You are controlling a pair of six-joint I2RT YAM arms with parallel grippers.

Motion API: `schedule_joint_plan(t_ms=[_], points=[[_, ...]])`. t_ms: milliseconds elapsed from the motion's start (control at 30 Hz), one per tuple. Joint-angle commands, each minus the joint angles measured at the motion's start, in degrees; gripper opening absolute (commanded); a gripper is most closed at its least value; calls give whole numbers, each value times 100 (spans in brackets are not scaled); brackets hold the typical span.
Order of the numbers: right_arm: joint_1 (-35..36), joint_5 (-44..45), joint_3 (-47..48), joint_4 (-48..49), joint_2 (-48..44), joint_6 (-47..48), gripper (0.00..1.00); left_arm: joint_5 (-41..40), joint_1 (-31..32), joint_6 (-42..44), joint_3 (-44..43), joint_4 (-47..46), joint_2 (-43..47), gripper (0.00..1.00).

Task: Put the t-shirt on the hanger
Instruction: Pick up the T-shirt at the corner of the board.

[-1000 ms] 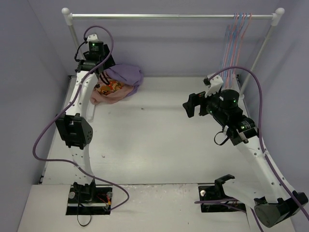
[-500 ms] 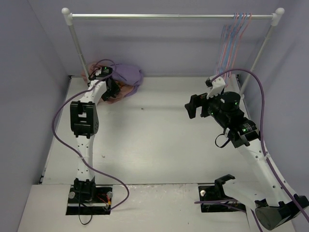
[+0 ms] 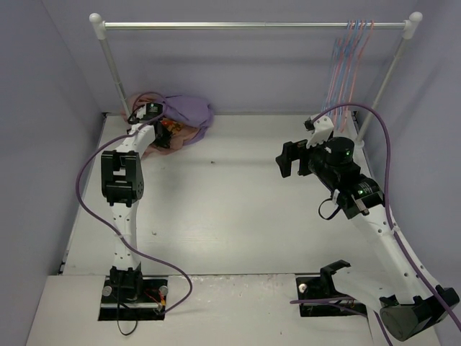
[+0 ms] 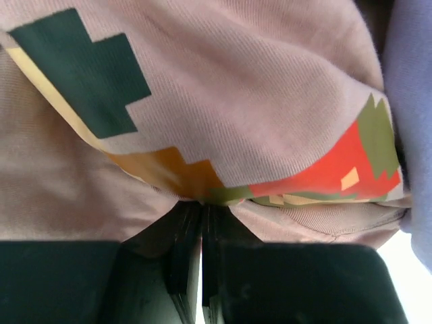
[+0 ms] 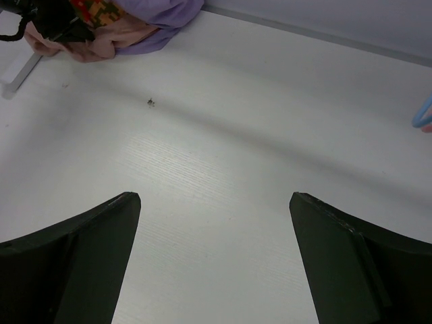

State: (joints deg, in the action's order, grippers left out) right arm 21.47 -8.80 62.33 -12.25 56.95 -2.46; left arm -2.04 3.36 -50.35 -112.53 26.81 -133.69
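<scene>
White table beneath clothes rail, t-shirt lay heaped by rail's left end, left gripper clamped tight on its fabric, right gripper gaped wide, empty, nearer rail's right end.

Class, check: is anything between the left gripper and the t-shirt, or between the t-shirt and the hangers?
Nothing at the grip: the left gripper pinches a t-shirt fold. A purple garment lies against the t-shirt, and the open right gripper hangs in front of the hangers.
</scene>
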Motion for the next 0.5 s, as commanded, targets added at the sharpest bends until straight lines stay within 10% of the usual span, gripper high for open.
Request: schedule_joint_plan(t_ms=[0,467], points=[[50,98,87,311,36,-35,100,-147,-63,7,-357,-220,791,0],[67,-157,105,487,-245,193,100,643,1235,2194,-1916,396,3373,0]])
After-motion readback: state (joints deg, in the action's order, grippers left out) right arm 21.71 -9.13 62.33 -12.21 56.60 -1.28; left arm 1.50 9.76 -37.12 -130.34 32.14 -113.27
